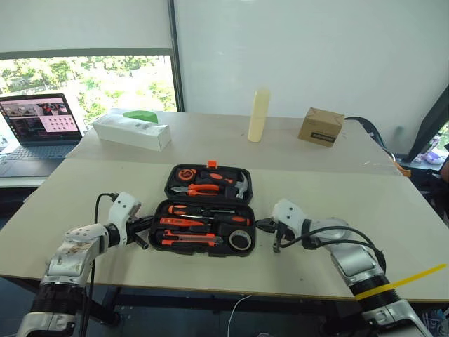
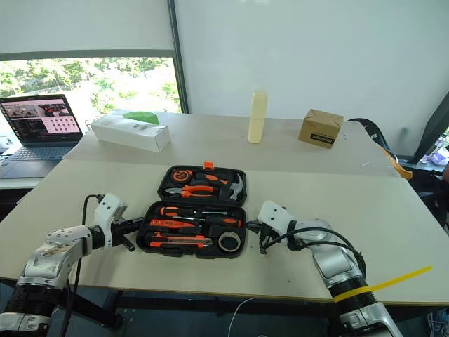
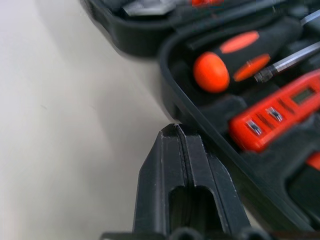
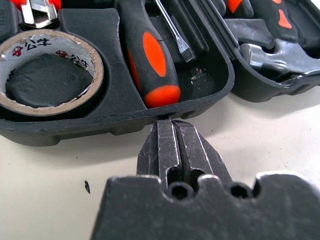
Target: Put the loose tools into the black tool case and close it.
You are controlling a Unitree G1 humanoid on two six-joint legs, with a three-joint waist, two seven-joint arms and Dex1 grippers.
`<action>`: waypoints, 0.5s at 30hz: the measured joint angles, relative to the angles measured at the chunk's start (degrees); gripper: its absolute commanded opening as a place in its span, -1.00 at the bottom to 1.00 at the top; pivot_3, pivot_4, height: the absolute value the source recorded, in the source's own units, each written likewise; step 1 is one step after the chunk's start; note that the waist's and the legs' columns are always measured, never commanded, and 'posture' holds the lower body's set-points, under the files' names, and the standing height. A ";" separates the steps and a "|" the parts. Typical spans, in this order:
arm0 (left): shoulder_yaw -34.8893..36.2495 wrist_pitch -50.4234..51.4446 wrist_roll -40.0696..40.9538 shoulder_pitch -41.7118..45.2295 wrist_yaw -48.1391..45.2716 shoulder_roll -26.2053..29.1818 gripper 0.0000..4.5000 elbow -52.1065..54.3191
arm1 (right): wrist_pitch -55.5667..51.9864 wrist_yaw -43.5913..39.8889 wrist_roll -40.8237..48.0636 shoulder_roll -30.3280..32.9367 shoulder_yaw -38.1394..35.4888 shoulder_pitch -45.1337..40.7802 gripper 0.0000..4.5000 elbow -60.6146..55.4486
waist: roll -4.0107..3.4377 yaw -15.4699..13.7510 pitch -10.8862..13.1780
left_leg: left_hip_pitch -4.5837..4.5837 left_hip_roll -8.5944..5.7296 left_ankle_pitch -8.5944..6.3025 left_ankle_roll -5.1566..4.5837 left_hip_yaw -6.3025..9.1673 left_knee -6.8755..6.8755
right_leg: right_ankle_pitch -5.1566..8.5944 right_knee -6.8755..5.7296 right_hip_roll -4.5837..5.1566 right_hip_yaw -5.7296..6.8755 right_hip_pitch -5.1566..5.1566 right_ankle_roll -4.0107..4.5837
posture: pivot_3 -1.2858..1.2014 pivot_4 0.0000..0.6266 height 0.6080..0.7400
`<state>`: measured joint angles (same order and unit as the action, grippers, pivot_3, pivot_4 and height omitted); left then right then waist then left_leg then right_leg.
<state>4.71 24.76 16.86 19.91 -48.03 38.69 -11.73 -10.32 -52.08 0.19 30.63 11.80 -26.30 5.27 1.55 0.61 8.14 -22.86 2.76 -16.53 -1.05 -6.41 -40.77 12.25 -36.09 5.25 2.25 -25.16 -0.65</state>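
The black tool case (image 1: 202, 252) lies open on the table, lid half at the far side. Its near half holds two orange-and-black screwdrivers (image 1: 203, 210), a utility knife (image 1: 189, 241) and a light-coloured tape roll (image 1: 240, 239) in their slots. My left gripper (image 1: 146, 226) is shut, its tip (image 3: 177, 131) right at the case's left wall, beside a screwdriver handle (image 3: 225, 62). My right gripper (image 1: 261, 225) is shut too, tip (image 4: 169, 125) against the case's right wall near the tape roll (image 4: 47, 75) and a screwdriver (image 4: 150, 60). Neither holds anything.
Pliers (image 1: 200, 188), a hammer and a tape measure sit in the lid half. At the back of the table stand a cardboard box (image 1: 320, 126), a cream cylinder (image 1: 259, 114) and a long white box (image 1: 132, 131). A laptop (image 1: 38, 126) is far left.
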 measured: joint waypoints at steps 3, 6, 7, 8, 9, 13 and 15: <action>-0.93 0.57 -0.14 0.00 -0.67 -0.02 -0.98 0.79 | -3.82 -0.65 0.06 1.48 0.01 1.21 -1.00 -3.71 | 0.00 -0.41 0.00 | -0.02 -0.01 -0.12 -0.20 0.01 0.00 | 0.00 0.01 0.00 0.01 0.00 -0.01 | 0.03 -0.52 1.00; -2.05 0.18 -1.08 0.00 -2.11 0.07 -0.98 1.46 | -8.75 -1.87 0.69 3.49 -0.11 3.35 -1.00 -8.99 | 0.00 -0.82 0.00 | -0.03 -0.03 -0.12 -0.20 -0.01 0.00 | 0.02 0.05 0.01 0.01 0.02 -0.03 | 0.03 -0.52 1.00; -2.32 0.18 -1.11 -0.06 -2.30 0.01 -0.98 1.85 | -10.34 -2.30 1.05 4.36 -0.20 4.26 -1.00 -10.95 | 0.00 -1.02 0.00 | -0.04 -0.04 -0.12 -0.21 0.00 0.00 | 0.02 0.05 0.02 0.01 0.02 -0.04 | 0.03 -0.52 1.00; -2.41 0.18 -1.11 -0.18 -2.52 -0.12 -0.98 2.08 | -11.57 -2.76 1.23 5.01 -0.24 4.93 -1.00 -12.51 | 0.00 -1.16 0.00 | -0.03 -0.04 -0.12 -0.21 0.00 0.00 | 0.03 0.06 0.02 0.01 0.04 -0.05 | 0.03 -0.52 1.00; -2.49 0.18 -1.14 -0.20 -2.72 -0.30 -0.98 2.20 | -13.64 -3.10 1.51 5.71 -0.22 5.73 -1.00 -14.61 | 0.00 -1.28 0.00 | -0.03 -0.04 -0.13 -0.22 0.00 0.00 | 0.03 0.09 0.02 0.01 0.04 -0.06 | 0.03 -0.52 1.00; -2.95 0.12 -1.59 -0.22 -3.06 -0.47 -0.98 2.61 | -17.41 -3.16 2.21 6.84 -0.31 7.27 -1.00 -18.14 | 0.00 -1.38 -0.01 | -0.01 -0.08 -0.28 -0.48 0.01 -0.03 | 0.04 0.12 0.04 0.01 0.07 -0.07 | 0.03 -0.52 1.00; -3.53 0.13 -1.74 -0.73 -3.52 -0.48 -0.98 3.90 | -17.31 -3.13 2.20 8.12 -0.34 8.06 -1.00 -18.49 | 0.00 -1.54 -0.01 | -0.01 -0.10 -0.29 -0.49 0.03 -0.05 | 0.04 0.12 0.06 0.02 0.10 -0.07 | 0.03 -0.52 1.00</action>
<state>1.18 24.89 15.12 19.18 -51.56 38.21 -7.82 -27.63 -55.21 2.39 38.75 11.46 -18.25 -13.22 1.56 -0.93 8.13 -22.87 2.66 -16.82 -1.54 -6.38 -40.82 12.29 -35.97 5.31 2.27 -25.06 -0.73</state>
